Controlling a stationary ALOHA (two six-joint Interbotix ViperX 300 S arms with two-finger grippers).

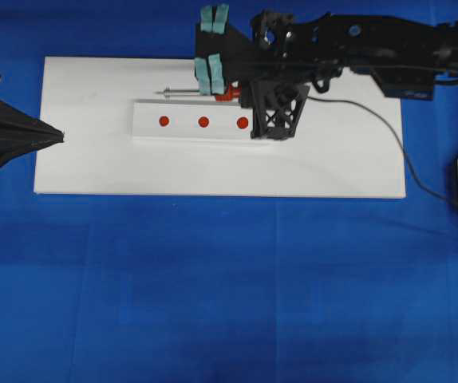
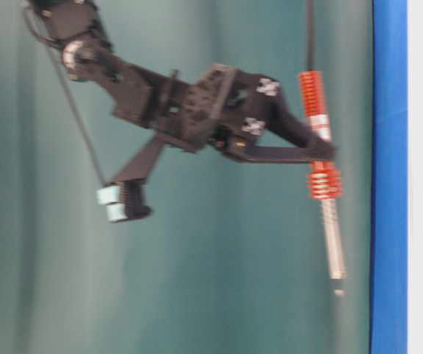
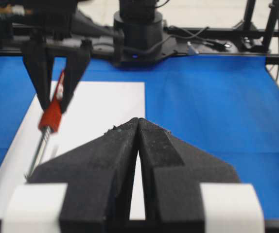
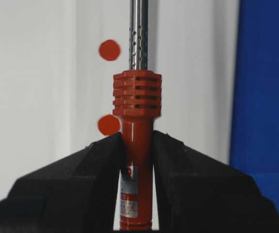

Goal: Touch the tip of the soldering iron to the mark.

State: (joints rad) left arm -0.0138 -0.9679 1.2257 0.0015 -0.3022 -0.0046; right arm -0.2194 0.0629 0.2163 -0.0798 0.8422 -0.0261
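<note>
The iron hangs off the board, clamped at its orange handle in my right end effector, its shaft alongside the strip of three red marks. My left end effector is held closed high above the board's left end.

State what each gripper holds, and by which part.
The right gripper grips the soldering iron by its orange-red handle, just behind the ribbed collar. The left gripper is shut and holds nothing.
</note>
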